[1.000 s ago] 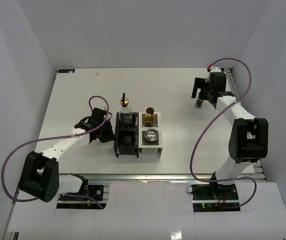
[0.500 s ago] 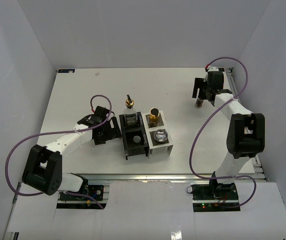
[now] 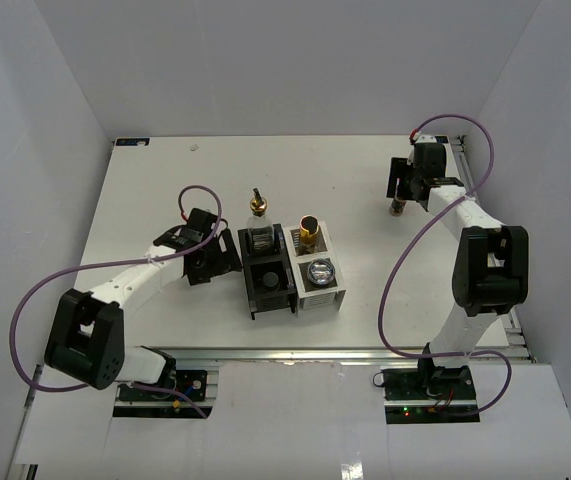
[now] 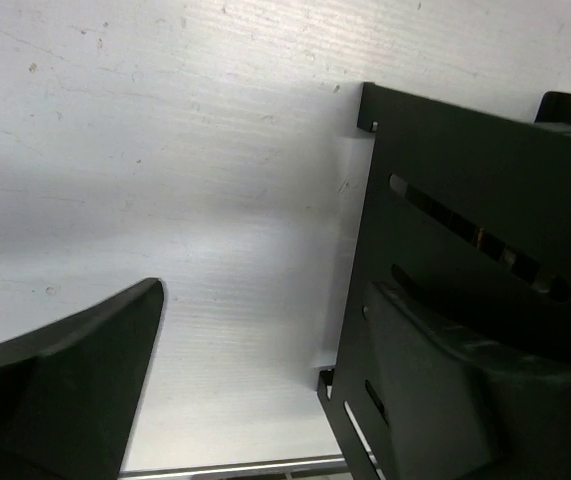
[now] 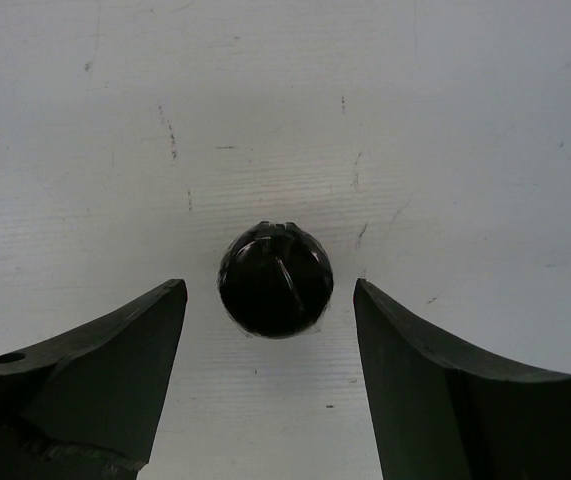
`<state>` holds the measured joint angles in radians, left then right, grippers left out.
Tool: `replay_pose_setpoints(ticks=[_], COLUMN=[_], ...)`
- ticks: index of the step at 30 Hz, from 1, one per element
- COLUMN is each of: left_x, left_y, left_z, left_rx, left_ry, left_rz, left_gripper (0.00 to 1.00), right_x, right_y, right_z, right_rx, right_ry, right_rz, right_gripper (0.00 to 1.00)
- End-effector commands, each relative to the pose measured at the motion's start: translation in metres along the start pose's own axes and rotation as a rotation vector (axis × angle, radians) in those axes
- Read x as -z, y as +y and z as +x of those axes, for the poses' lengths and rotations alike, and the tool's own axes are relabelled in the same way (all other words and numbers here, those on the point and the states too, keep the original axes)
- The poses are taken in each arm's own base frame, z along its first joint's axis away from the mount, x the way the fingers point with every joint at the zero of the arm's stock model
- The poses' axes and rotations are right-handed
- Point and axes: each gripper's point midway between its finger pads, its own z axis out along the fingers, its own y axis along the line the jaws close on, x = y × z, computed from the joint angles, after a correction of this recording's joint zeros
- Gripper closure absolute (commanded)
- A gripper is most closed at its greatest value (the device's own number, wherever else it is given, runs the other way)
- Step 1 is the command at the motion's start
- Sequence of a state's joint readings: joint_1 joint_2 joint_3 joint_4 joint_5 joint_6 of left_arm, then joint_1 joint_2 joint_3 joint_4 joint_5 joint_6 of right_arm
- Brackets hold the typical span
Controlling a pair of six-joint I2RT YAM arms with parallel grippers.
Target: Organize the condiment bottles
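A dark brown jar (image 3: 397, 208) stands alone at the table's far right. Its round black cap (image 5: 275, 278) lies between the fingers of my right gripper (image 5: 270, 298), which is open, with a gap on each side. Four other condiment bottles stand in the black-and-white rack (image 3: 265, 305): a clear glass one with a gold pourer (image 3: 258, 228), a gold-necked one (image 3: 308, 232), a clear-topped one (image 3: 322, 270) and a dark-capped one. My left gripper (image 3: 213, 262) is open at the rack's left side. Its right finger (image 4: 435, 400) is against the black rack wall (image 4: 465, 200), and only bare table lies between its fingers.
The rack sits mid-table, turned a little off square. A metal rail (image 3: 345, 352) runs along the near table edge. White walls close in the left, back and right sides. Purple cables (image 3: 395, 290) loop from both arms.
The rack has slid right and turned slightly. My left gripper has opened beside it. The right gripper's jaws have narrowed around the dark jar.
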<state>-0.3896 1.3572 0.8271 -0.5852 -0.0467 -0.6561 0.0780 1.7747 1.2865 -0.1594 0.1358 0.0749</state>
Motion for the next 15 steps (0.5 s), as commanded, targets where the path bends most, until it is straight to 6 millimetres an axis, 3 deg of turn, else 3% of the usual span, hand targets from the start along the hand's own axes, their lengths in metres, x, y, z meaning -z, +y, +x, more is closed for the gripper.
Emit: replay_pose_setpoints(ticks=[1,2,3,4,5,6,15], left_x=[0.007,0.007,0.009,0.011,0.012,0.013,-0.003], left_y=[-0.011,-0.011,-0.012,-0.014,-0.014,-0.014,-0.031], left_z=[-0.031,-0.033,-0.038,-0.043,-0.046,-0.048,-0.055], left_rx=[0.02,0.02,0.022,0.024,0.026,0.028,0.01], left_ry=[-0.073,-0.076,-0.086,-0.095,-0.101,-0.105,-0.071], left_rz=[0.021,0.021,0.024,0.027,0.027,0.025,0.077], left_gripper=[0.24,0.31,0.5,0.59,0.76,1.0,1.0], right_x=[0.019,0.02,0.019,0.018,0.016,0.015,0.011], right_y=[-0.005,-0.005,-0.005,-0.005,-0.004,-0.003,0.001], right_z=[-0.027,-0.031,-0.034,-0.032,-0.031,-0.032,-0.024], right_rx=[0.006,0.011,0.015,0.018,0.021,0.023,0.024], right_ry=[-0.076,-0.082,-0.085,-0.073,-0.059,-0.048,-0.031], right_rz=[0.016,0.013,0.014,0.015,0.012,0.007,-0.019], right_gripper=[0.26,0.26,0.26,0.25,0.25,0.25,0.24])
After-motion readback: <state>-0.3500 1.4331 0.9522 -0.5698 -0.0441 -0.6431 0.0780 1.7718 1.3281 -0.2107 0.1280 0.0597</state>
